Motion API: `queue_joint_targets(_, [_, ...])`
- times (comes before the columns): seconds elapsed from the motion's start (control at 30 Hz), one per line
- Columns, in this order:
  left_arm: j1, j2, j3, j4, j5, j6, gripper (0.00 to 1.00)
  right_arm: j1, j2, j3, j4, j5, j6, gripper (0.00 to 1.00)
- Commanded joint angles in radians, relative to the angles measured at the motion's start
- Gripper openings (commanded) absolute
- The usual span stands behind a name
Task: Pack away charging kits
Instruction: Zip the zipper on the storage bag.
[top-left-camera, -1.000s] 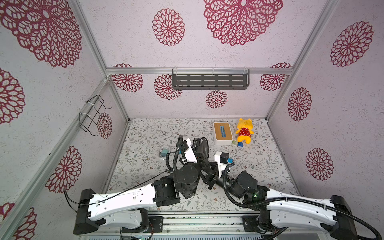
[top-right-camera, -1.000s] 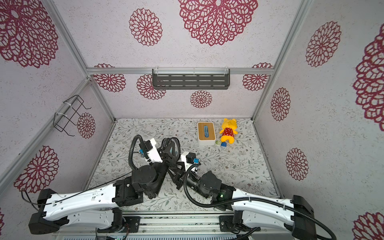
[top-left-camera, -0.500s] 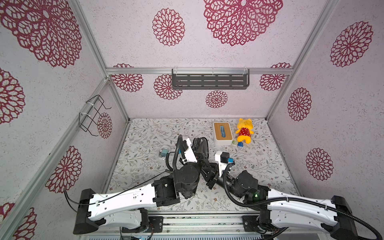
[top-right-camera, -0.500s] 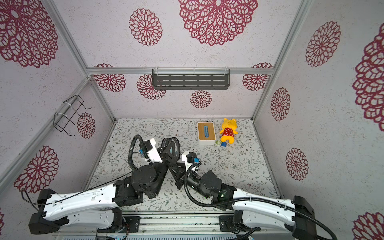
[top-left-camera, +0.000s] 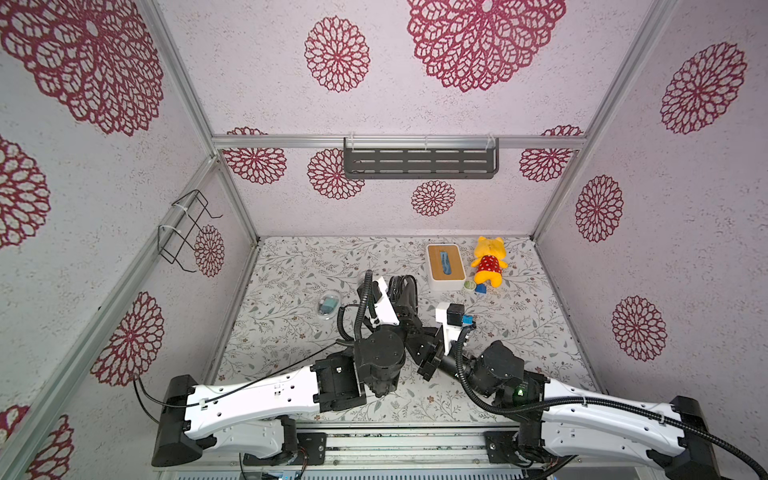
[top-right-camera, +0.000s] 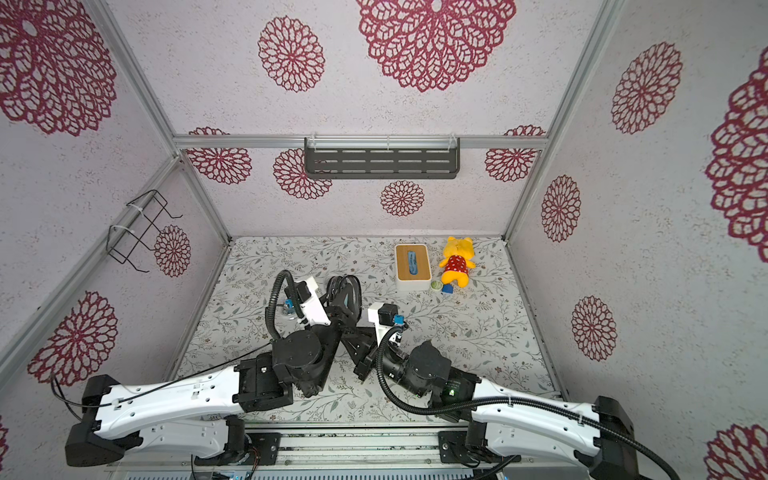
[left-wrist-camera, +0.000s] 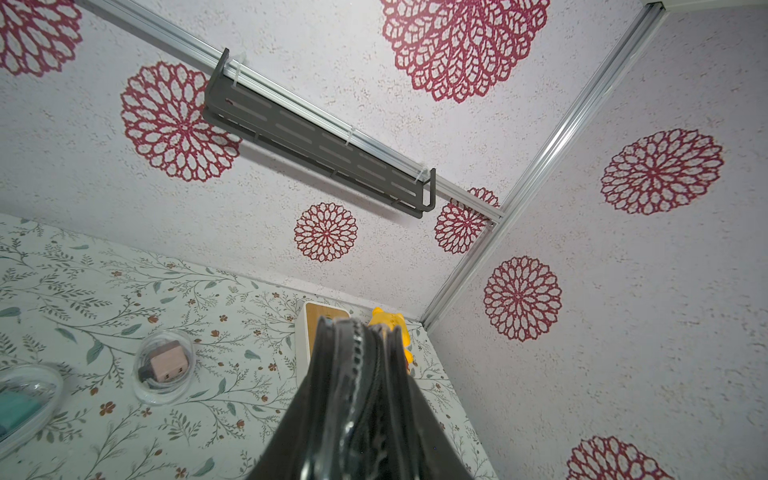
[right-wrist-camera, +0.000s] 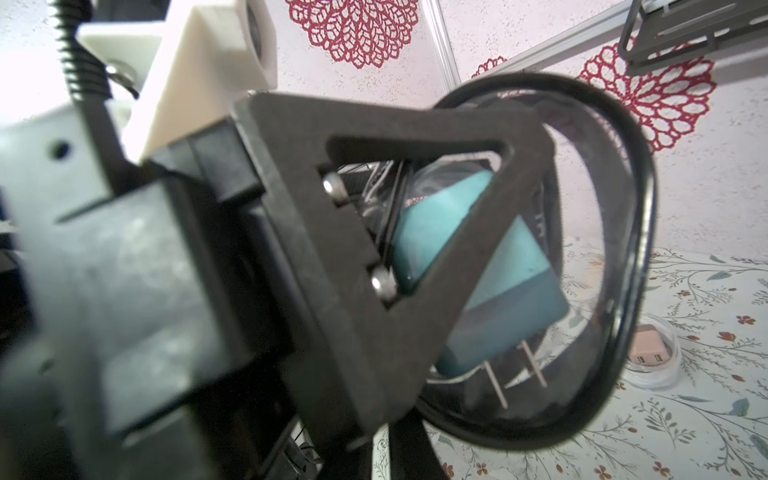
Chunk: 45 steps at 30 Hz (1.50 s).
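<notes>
Here, in both top views, the left gripper (top-left-camera: 409, 316) is clamped on a black-rimmed zip case (top-left-camera: 402, 286), holding it on edge above the tabletop (top-left-camera: 523, 328). The right gripper (top-left-camera: 422, 344) sits just beside it, its jaws slightly apart. Another cased teal kit (top-left-camera: 329, 305) lies apart on the tabletop.

From the left wrist, the held case's zipper (left-wrist-camera: 353, 361) rises edge-on. A pink charger (left-wrist-camera: 166, 362) rests in its clear oval case (left-wrist-camera: 158, 392) on the tabletop.

From the right wrist, a teal charger (right-wrist-camera: 469, 266) shows inside the held case, prongs visible.

The step is likely closing the zip. Hold the case steady, keep any cable off the teeth, and draw the slider along the rim's curve without jerking.
</notes>
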<state>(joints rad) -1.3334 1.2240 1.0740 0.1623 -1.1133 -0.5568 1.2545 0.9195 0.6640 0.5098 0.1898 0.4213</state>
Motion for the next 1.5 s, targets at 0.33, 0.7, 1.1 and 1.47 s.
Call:
queue_joint_targets(0.33, [-0.001,0.005,0.005,0.017,0.023,-0.004,0.00,0.000,-0.019,0.072,0.036,0.037,0.005,0.00])
queue_joint_targets(0.7, [-0.001,-0.090,-0.043,-0.026,0.029,-0.064,0.00,0.001,-0.049,-0.046,0.031,0.066,0.029,0.00])
queue_joint_targets(1.1, [0.000,-0.238,-0.171,-0.021,0.114,-0.194,0.00,0.001,-0.076,-0.149,0.000,0.189,0.022,0.00])
queue_joint_targets(1.47, [0.002,-0.308,-0.232,0.050,0.026,-0.152,0.00,0.003,0.030,-0.131,0.066,-0.011,0.056,0.00])
